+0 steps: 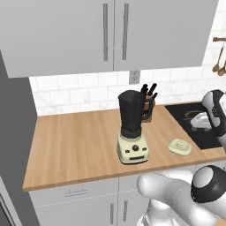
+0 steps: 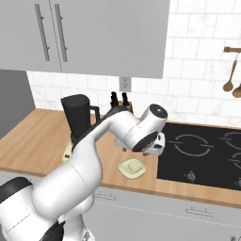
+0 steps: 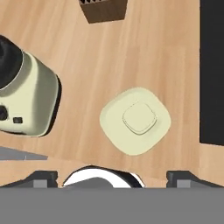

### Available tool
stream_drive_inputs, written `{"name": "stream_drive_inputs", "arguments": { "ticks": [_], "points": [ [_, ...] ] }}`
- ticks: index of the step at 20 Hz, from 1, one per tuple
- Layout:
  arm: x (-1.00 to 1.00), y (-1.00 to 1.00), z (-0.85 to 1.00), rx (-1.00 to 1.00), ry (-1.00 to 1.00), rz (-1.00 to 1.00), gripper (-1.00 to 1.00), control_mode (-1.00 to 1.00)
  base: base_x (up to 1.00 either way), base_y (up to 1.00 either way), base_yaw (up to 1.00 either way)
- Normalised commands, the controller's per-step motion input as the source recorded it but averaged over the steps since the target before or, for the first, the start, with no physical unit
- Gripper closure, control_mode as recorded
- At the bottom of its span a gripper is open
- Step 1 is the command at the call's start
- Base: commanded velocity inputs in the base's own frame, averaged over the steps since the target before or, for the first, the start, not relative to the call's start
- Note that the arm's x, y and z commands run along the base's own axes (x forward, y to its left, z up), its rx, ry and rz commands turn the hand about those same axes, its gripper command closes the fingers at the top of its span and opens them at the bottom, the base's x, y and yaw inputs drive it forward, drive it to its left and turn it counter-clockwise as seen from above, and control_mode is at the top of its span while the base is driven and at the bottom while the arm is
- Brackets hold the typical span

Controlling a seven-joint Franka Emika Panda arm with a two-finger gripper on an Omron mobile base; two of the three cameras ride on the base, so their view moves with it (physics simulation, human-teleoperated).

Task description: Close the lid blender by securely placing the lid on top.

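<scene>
Wide-open empty tool (image 3: 112, 178) above lid (image 3: 135, 120), lid flat on counter (image 1: 75, 141), knob up, blender (image 1: 131, 128) upright beside it

We see the lid (image 3: 135, 120) in pale cream-yellow, plain and unpatterned; the blender (image 1: 132, 128) pairs a base of that same cream-yellow, with a black dial and dark buttons, and a dark grey-black jar; the surface (image 1: 75, 145) is warm light-brown wood with faint plank lines; the knife block (image 1: 147, 110) is dark brown with black handles; the cooktop (image 2: 202, 150) is black with thin pale grey ring markings; the wall tiles (image 1: 70, 95) are white with faint grey marbling; the cabinets (image 1: 106, 33) are flat light grey with darker grey handles; the wooden spoons (image 2: 229, 80) are brown; the arm (image 2: 103, 141) is white with dark joints.
</scene>
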Motion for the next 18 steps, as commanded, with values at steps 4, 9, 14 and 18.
{"name": "stream_drive_inputs", "arguments": {
  "ticks": [4, 9, 14, 18],
  "points": [
    [-0.02, -0.01, -0.51, -0.07, 0.0, 0.18, -1.0, -1.0, 0.0, 0.0, 0.0],
    [0.01, 0.14, -0.42, -0.17, 0.02, 0.13, -1.0, -1.0, 0.0, 0.0, 0.0],
    [0.09, 0.23, -0.31, -0.22, 0.06, 0.04, -1.0, -1.0, 0.0, 0.0, 0.0],
    [0.04, 0.07, -0.23, -0.19, 0.03, 0.04, -1.0, -1.0, 0.0, 0.0, 0.0]
  ]
}}
